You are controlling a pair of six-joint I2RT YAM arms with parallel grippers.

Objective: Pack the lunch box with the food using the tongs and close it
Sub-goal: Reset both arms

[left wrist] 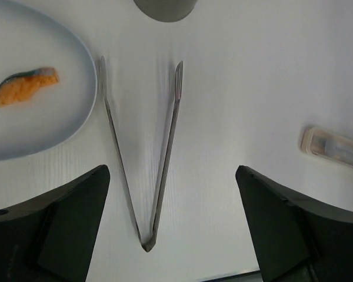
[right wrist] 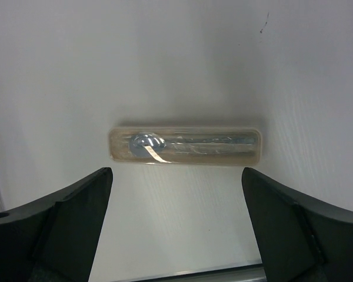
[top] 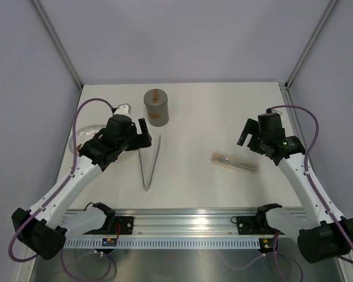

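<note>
Left end effector (left wrist: 170,176): jaws wide apart, gripping nothing, above the tongs (left wrist: 166,150). The tongs lie flat on the table (top: 200,117), V spread, hinge toward the arm bases, tips toward the lunch box (top: 155,107), which stands upright with its lid on. In the left wrist view the hinge falls between the two fingers. One orange food piece (left wrist: 26,86) lies on the white plate (left wrist: 65,135), left of the tongs. Right end effector (right wrist: 176,176): fully spread, empty, over the wrapped packet (right wrist: 185,145).
</note>
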